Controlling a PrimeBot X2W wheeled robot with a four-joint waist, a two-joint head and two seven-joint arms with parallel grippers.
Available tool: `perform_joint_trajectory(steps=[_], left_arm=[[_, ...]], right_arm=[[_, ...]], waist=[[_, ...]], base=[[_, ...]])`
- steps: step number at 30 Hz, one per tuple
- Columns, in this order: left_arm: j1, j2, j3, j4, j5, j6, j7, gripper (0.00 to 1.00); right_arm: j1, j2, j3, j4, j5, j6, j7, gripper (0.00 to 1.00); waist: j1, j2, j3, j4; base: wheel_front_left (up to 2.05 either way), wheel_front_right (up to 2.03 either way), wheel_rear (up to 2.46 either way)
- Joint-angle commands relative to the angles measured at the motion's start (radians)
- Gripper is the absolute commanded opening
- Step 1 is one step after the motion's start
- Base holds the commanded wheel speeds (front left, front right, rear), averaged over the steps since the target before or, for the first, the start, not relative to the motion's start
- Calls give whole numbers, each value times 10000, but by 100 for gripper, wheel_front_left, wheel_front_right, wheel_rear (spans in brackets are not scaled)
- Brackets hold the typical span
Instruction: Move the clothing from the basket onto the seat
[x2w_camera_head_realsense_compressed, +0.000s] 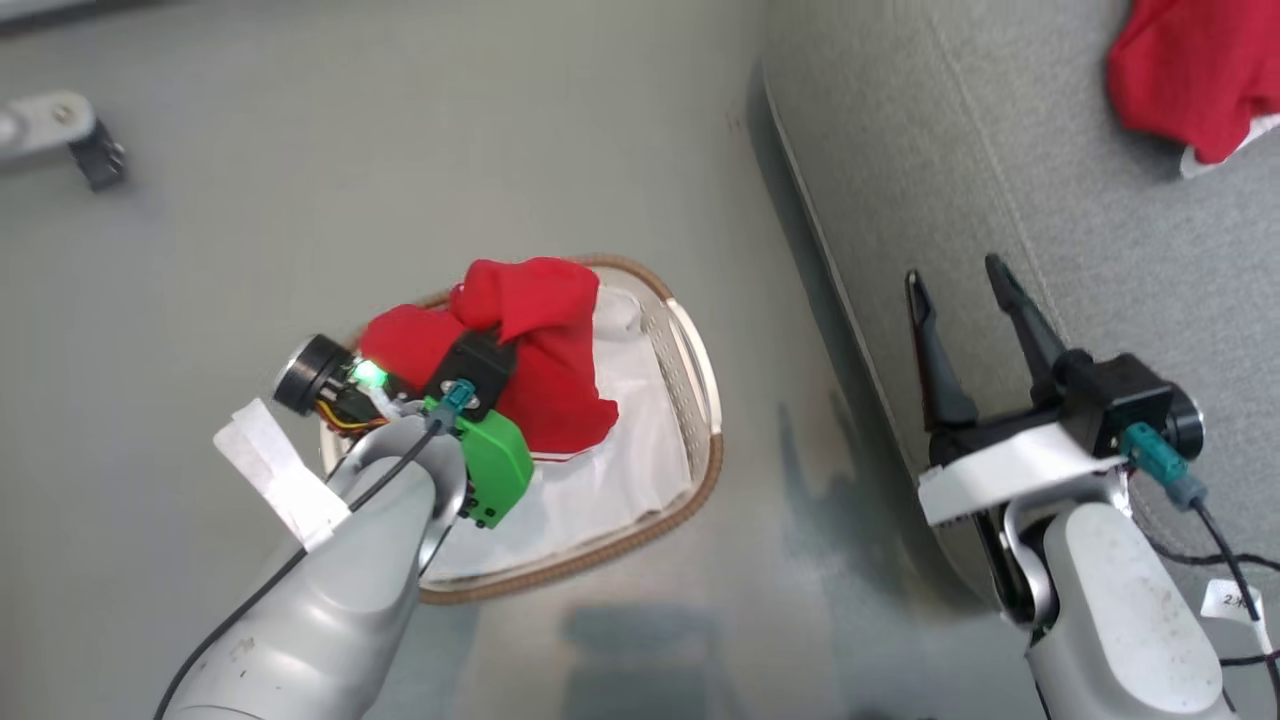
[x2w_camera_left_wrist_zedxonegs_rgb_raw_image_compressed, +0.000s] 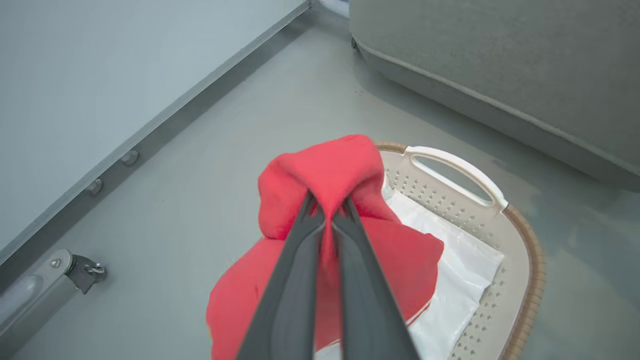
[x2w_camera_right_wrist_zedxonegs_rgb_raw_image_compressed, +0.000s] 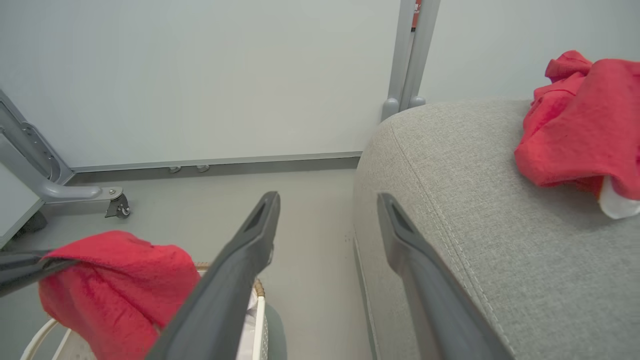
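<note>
We see our left hand (x2w_camera_left_wrist_zedxonegs_rgb_raw_image_compressed: 327, 210) clamped shut on a fold of a red garment (x2w_camera_head_realsense_compressed: 545, 340), the two dark fingers pressed together with the cloth bunched over their tips. The pinched top of the garment stands above the rim of the basket (x2w_camera_head_realsense_compressed: 700, 470). Its lower part hangs down into the basket over the white liner (x2w_camera_head_realsense_compressed: 620, 480), which lies bare along the basket's right and near sides. The basket sits on the grey floor (x2w_camera_head_realsense_compressed: 400, 150), just left of the seat (x2w_camera_head_realsense_compressed: 1000, 130). Our right hand (x2w_camera_head_realsense_compressed: 953, 272) hangs at the seat's left edge with its fingers spread apart, holding nothing. A second red garment (x2w_camera_head_realsense_compressed: 1185, 75) lies crumpled on the far right of the seat, with a bit of white showing at its edge.
</note>
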Motion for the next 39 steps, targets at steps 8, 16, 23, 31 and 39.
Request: perform_joint_trajectory(steps=[8, 16, 23, 31, 39], left_arm=[[-143, 498, -1476, -2094, -936, -61, 395, 0], [-1225, 1271, -2314, -4169, -2045, -52, 1416, 0], [-1970, 1472, -2127, -5159, -2417, -23, 1955, 0], [-1989, 1518, -1981, -5750, -2672, 132, 2118, 0], [-1713, 1388, -2255, -6211, -2724, 174, 2246, 0]], right_arm=[[1004, -44, 529, 698, 66, -14, -16, 100], [1409, -48, 1238, 1061, 106, -14, -16, 100], [1080, -44, 1755, 1095, 74, -14, -16, 100], [383, -45, 2300, 1457, 6, -14, -16, 100], [-820, -42, 3147, 2526, 179, -14, -17, 100]], waist=[[0, 0, -3604, 1026], [0, 0, -4691, 1079], [0, 0, -4874, 1123], [0, 0, -4939, 1154], [0, 0, -4970, 1270]], base=[[0, 0, 0], [0, 0, 0], [0, 0, 0], [0, 0, 0], [0, 0, 0]])
